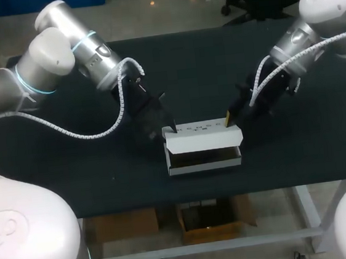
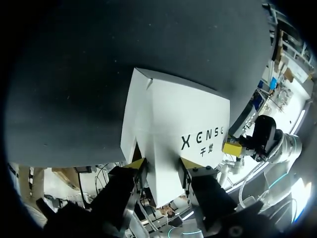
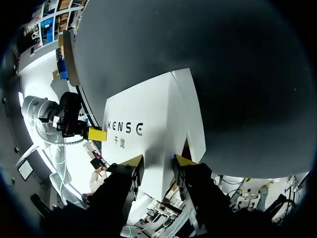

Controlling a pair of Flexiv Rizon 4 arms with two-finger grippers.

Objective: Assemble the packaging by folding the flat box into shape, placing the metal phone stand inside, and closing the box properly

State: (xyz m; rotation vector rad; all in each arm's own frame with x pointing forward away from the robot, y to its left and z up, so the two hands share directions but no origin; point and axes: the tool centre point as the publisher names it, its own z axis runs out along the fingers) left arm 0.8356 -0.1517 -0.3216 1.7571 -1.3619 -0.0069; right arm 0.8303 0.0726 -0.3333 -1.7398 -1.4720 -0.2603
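Note:
A white cardboard box (image 1: 202, 137) stands folded up at the middle of the dark table, its front side open onto a dark inside. No phone stand shows. My left gripper (image 1: 170, 128) holds the box's left end; in the left wrist view the box (image 2: 173, 134) runs out ahead from between the two yellow fingertips (image 2: 134, 163), which touch it from both sides. My right gripper (image 1: 228, 121) holds the right end the same way, the box (image 3: 153, 129) wedged between its fingertips (image 3: 184, 159). Each wrist view shows the other arm's yellow tip at the box's far end.
The dark tabletop (image 1: 299, 153) spreads bare around the box on all sides. Its front edge lies a short way in front of the box's open face. Both arms slant in from the back corners toward the box.

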